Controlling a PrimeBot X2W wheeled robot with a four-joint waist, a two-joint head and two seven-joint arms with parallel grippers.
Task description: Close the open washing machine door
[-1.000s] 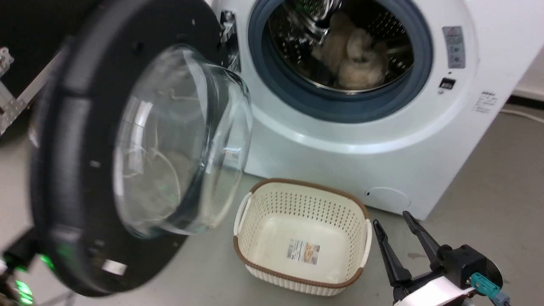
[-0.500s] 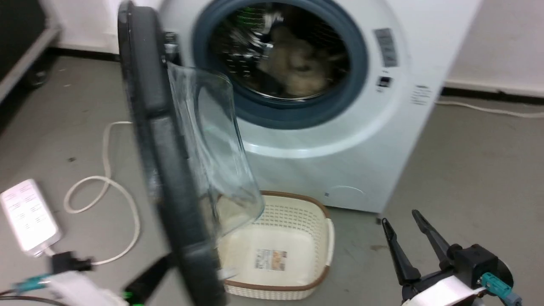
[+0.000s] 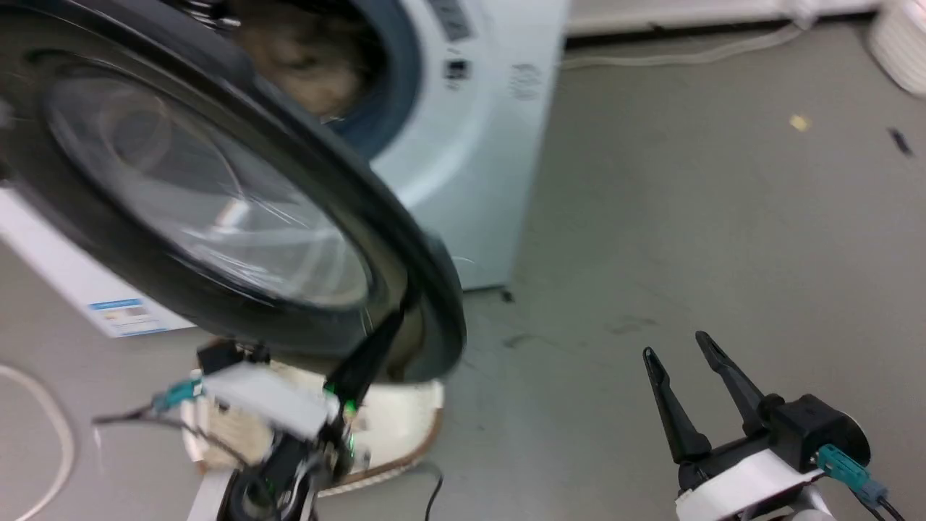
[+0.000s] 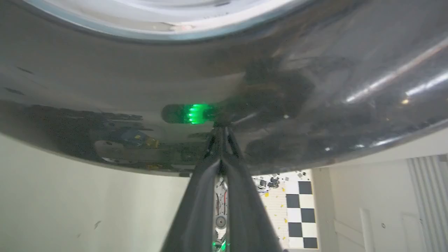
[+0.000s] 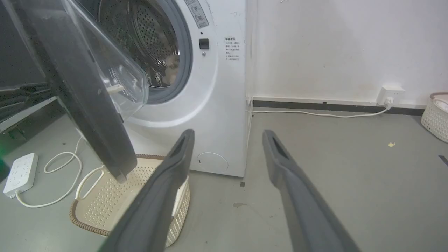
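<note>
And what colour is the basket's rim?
Brown, on a cream perforated basket; clearest in the right wrist view.

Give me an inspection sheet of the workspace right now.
Surface: grey floor, scuffed.
Job's things: washing machine door ajar, off the porthole; washing machine holds beige laundry.
Clutter: cream basket below the door; yellow scrap on the floor.
Tools: left tool shut, tips against the door's black frame; right tool open, empty, above the floor.
Cables: white cable loops by the power strip; another cable runs along the wall to a socket.
Surroundings: white wall; second pale basket at far right.
</note>
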